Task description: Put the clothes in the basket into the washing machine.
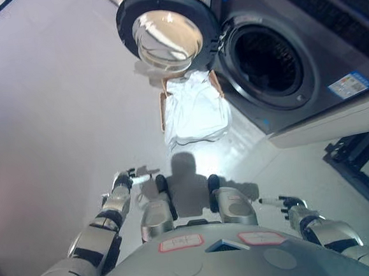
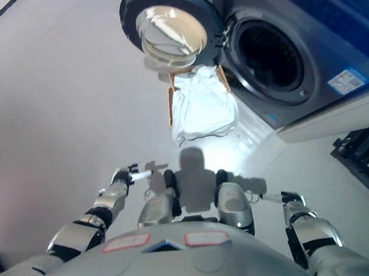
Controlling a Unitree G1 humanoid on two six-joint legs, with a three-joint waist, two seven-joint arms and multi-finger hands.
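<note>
White clothes lie heaped in a brown basket, spilling over its rim so that only strips of the basket's sides show. The cloth is crumpled, with folds running down its middle. The basket sits on the floor just in front of the washer, below its open door. The washer is dark grey, a front-loader, its round drum opening dark inside. The door is swung wide to the left, its round glass facing outward, its lower edge just above the basket's far end.
</note>
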